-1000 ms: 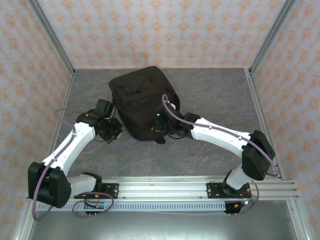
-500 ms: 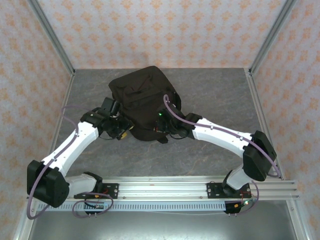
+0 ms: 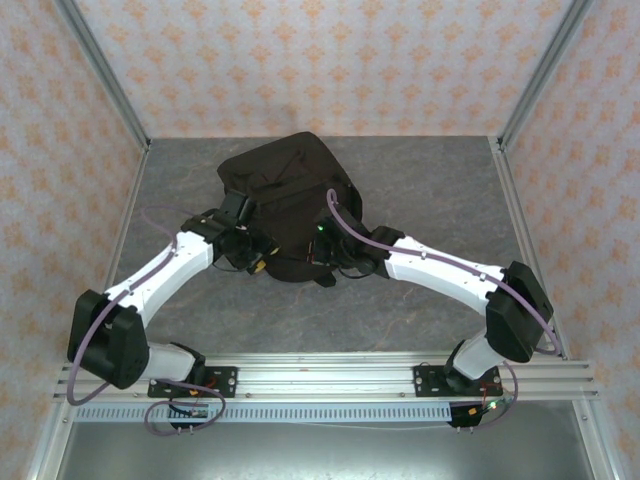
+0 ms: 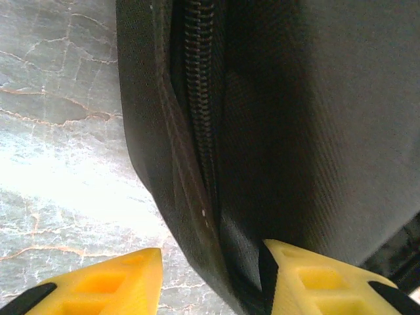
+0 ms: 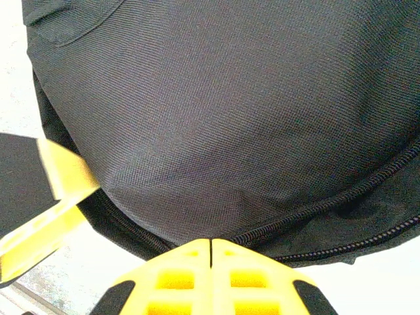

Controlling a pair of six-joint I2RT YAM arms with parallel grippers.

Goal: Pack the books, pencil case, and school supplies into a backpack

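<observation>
Backpack (image 3: 285, 190) edge sits between left tool's (image 4: 211, 259) parted fingers; right tool (image 5: 210, 246) closed

Backpack (image 4: 315, 131) runs off top, right and bottom of the left wrist frame. Right gripper (image 5: 210, 243), its tips together at bottom centre, hides whether it pinches the zip (image 5: 328, 201).

no legible text, label or number anywhere.

One backpack (image 3: 285, 200), one left gripper (image 4: 210, 272) and one right gripper (image 5: 210, 262), as far as visible.
</observation>
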